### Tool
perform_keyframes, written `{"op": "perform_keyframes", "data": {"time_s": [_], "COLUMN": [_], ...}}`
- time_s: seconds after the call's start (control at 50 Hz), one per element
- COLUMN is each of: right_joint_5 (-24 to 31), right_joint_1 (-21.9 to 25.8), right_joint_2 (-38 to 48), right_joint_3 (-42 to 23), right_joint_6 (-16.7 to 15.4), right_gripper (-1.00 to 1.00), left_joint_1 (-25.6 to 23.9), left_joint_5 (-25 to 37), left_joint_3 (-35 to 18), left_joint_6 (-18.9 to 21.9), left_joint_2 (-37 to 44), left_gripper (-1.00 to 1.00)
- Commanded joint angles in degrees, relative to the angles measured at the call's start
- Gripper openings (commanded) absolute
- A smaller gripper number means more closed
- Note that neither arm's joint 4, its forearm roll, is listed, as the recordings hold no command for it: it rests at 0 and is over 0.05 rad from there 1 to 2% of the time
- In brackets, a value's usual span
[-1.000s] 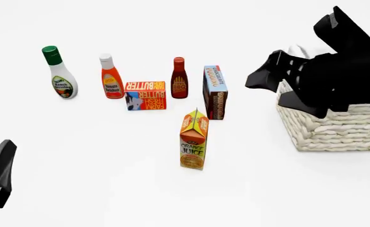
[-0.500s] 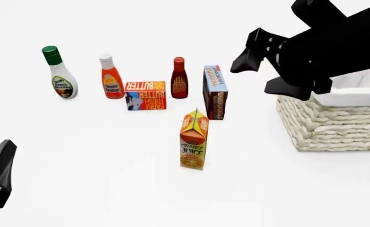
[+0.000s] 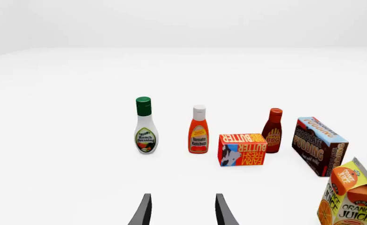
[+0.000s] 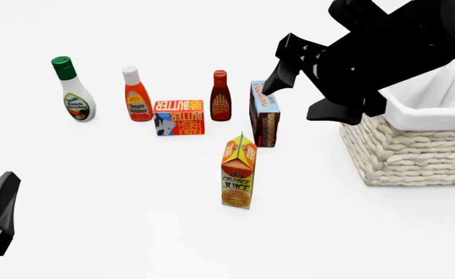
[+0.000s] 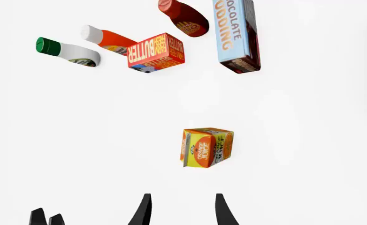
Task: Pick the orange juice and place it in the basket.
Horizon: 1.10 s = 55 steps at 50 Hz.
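While we hover high above the table, the basket [image 4: 402,157] sits at the right, its near wall close to our right arm's path, and a low swing could clip its rim. Our right gripper [image 4: 305,87] hangs in the air with its fingers apart and nothing between them. Our left gripper [image 3: 180,211], spread and empty too, waits off to the near left.

Next in size, the chocolate pudding box [image 4: 264,113] stands just behind the orange juice [image 4: 239,172], which is upright on the table, well apart from the basket. If we descend off-centre, a finger may catch the gable top and tip the tall carton, or nudge the pudding box. The BBQ bottle [image 4: 220,96] beyond is less at risk.
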Motion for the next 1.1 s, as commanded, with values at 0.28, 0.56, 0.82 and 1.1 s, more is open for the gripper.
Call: {"op": "perform_keyframes", "data": {"time_s": [0.28, 0.56, 0.82, 1.1], "right_joint_5": [7.58, 10.26, 16.87, 19.58], "right_joint_1": [5.33, 6.65, 8.02, 7.58], "right_joint_2": [6.22, 10.12, 17.41, 19.96], "right_joint_3": [-6.48, -10.04, -16.74, -20.39], "right_joint_6": [3.45, 5.25, 6.38, 5.73], "right_gripper": [1.0, 1.0, 1.0, 1.0], "left_joint_1": [0.0, -0.01, -0.01, 0.0], "left_joint_5": [0.0, 0.0, 0.0, 0.0], "left_joint_3": [0.0, 0.0, 0.0, 0.0], "left_joint_6": [-0.01, 0.0, 0.0, 0.01], "left_joint_2": [0.01, 0.0, 0.0, 0.0], "left_gripper": [1.0, 1.0, 1.0, 1.0]}}
